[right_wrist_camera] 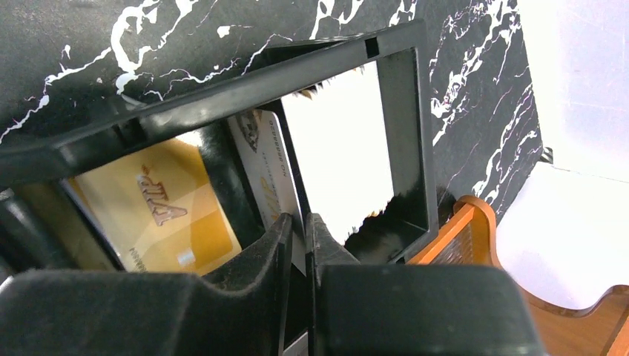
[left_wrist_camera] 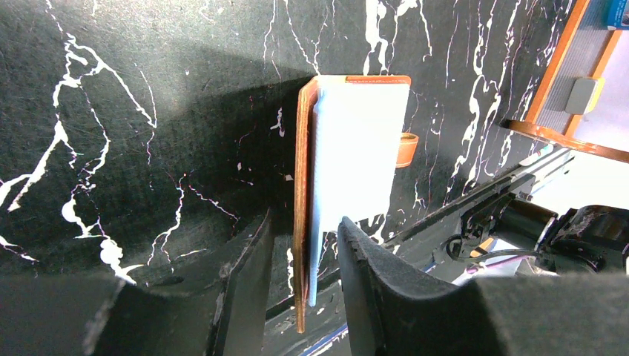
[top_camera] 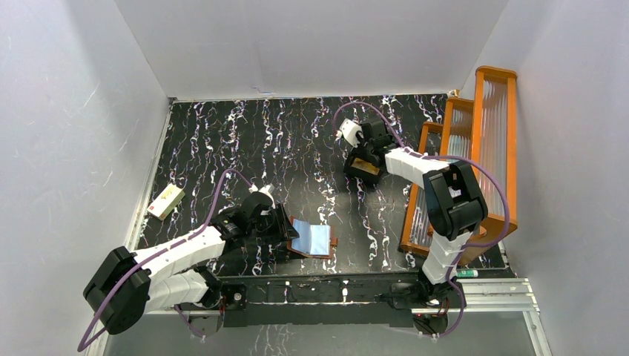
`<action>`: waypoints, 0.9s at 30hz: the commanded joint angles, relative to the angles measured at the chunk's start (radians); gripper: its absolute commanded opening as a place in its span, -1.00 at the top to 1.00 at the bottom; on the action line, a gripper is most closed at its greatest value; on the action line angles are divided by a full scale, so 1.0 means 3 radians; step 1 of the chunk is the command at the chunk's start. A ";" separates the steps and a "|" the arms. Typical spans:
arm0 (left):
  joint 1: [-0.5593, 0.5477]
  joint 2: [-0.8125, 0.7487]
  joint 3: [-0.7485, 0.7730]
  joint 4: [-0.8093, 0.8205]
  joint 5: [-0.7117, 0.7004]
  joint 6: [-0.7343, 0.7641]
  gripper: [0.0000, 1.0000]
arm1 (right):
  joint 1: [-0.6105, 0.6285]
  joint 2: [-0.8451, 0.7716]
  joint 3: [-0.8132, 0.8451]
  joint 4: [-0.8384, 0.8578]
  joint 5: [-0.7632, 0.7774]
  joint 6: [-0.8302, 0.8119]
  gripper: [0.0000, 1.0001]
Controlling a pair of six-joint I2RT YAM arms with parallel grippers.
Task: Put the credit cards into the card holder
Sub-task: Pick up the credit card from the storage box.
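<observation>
The reddish-brown card holder [top_camera: 311, 239] lies open near the front edge, its pale bluish inside up. One leaf of the card holder [left_wrist_camera: 303, 185] stands on edge between the jaws of my left gripper [left_wrist_camera: 304, 219], with a gap on each side. In the top view my left gripper [top_camera: 285, 226] sits at its left end. My right gripper [top_camera: 365, 159] reaches into the black tray [top_camera: 363, 174] at the back. The right gripper [right_wrist_camera: 299, 220] is shut on the edge of a white credit card [right_wrist_camera: 263, 163]. A gold credit card [right_wrist_camera: 156, 208] lies in the tray's left compartment.
The black tray's rim [right_wrist_camera: 222, 96] crosses in front of the right fingers. An orange wooden rack [top_camera: 475, 148] stands along the right wall. A cream box with a green mark [top_camera: 166, 201] lies at the table's left edge. White walls enclose the table.
</observation>
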 commanded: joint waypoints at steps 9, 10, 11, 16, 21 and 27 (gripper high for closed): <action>0.0020 -0.0091 -0.0018 0.0000 0.0034 0.0009 0.30 | -0.0018 -0.0253 0.0167 -0.0231 -0.0120 0.0174 0.86; 0.0020 -0.0095 -0.0025 0.0003 0.0030 0.0005 0.30 | -0.0017 -0.0334 0.0178 -0.0297 -0.0151 0.0215 0.86; 0.0021 -0.0097 -0.0034 0.0000 0.0017 -0.0001 0.30 | -0.0016 -0.0371 0.0193 -0.0362 -0.0170 0.0256 0.86; 0.0020 -0.0083 -0.0031 -0.0092 -0.0072 0.0003 0.32 | -0.0006 -0.0533 0.0221 -0.0613 -0.0298 0.0455 0.94; 0.0020 -0.0067 -0.0084 -0.0140 -0.0160 -0.0030 0.82 | 0.0015 -0.0732 0.0406 -0.0904 -0.0454 0.0765 1.00; 0.0024 -0.0151 -0.0134 -0.0004 -0.0141 -0.0236 1.00 | 0.0048 -0.0983 0.0578 -0.1238 -0.0611 0.1437 1.00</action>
